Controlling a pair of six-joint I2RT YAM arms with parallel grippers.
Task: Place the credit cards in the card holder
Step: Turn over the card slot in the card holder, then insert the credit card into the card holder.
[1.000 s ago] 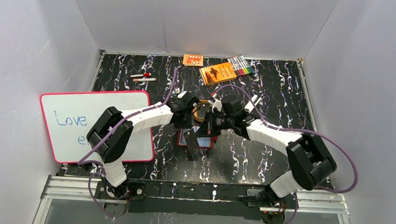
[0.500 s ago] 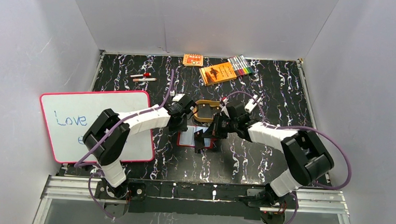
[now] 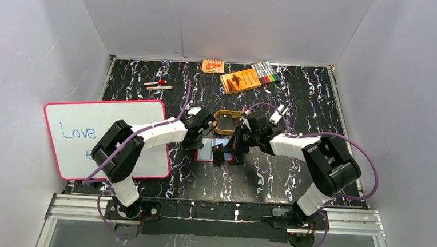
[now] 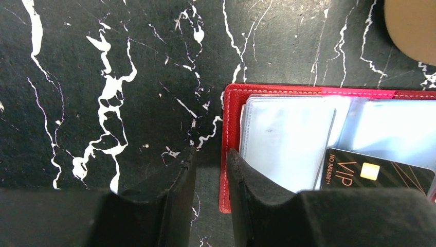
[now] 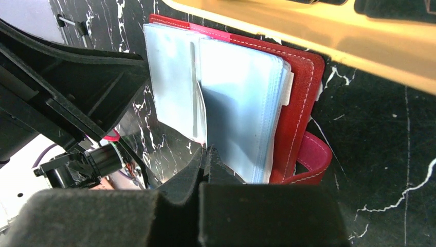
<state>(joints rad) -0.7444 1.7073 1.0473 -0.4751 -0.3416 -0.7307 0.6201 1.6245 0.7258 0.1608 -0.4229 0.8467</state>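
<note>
- A whiteboard [image 3: 119,123] is seen far left on the table [image 3: 303,106].
- The left gripper [image 4: 211,157] is held low at the left edge of the wallet [image 4: 232,123]. Its fingers are a little apart, and nothing is held between them.
- The wallet is laid open in the middle, with its clear sleeves [image 4: 288,139] facing up.
- A dark card [image 4: 378,174] is laid at a slant on the sleeves.
- The card is pinched by the right gripper [image 5: 207,153], whose fingers are pressed together.
- A tray [image 3: 228,116] is seen just behind the wallet.

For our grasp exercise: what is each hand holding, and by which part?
The right hand seems shut on a credit card, at one edge; exact spot hidden. The left hand holds nothing.
</note>
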